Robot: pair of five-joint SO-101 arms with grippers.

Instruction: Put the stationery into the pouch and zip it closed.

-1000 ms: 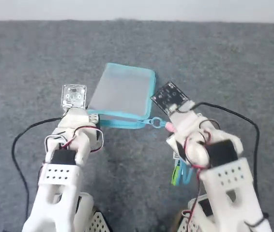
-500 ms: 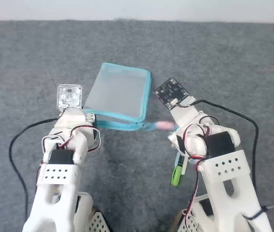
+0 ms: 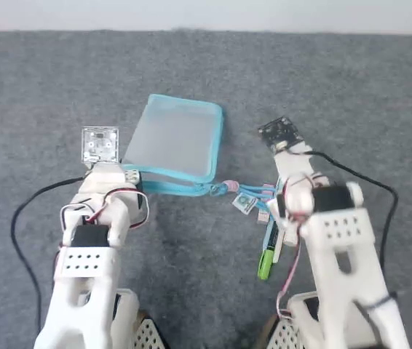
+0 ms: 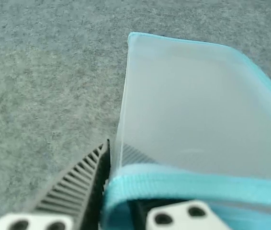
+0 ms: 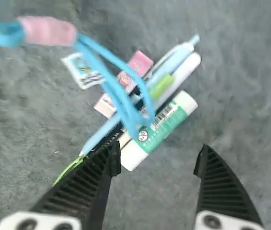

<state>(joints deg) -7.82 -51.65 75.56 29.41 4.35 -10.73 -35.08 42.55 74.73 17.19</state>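
Observation:
The translucent pouch (image 3: 177, 139) with teal trim lies flat on the grey mat, ahead of the left arm. My left gripper (image 4: 126, 191) is shut on its near teal edge (image 4: 174, 179), at the pouch's near left corner (image 3: 142, 178). From the zip end a pink pull (image 3: 229, 187) and a blue cord (image 5: 121, 91) with a small tag (image 3: 244, 203) trail toward the right arm (image 3: 300, 203). My right gripper (image 5: 159, 151) is open above a pile of stationery (image 5: 162, 120): pens, a glue stick and small erasers. A green marker (image 3: 266, 262) sticks out beside that arm.
The grey mat (image 3: 351, 94) stretches bare to the right of and behind the pouch. Black cables (image 3: 28, 211) loop beside each arm base.
The right gripper has let go of the zip pull and swung right, over the stationery; the cord and tag now lie loose. The left arm and pouch shifted slightly left.

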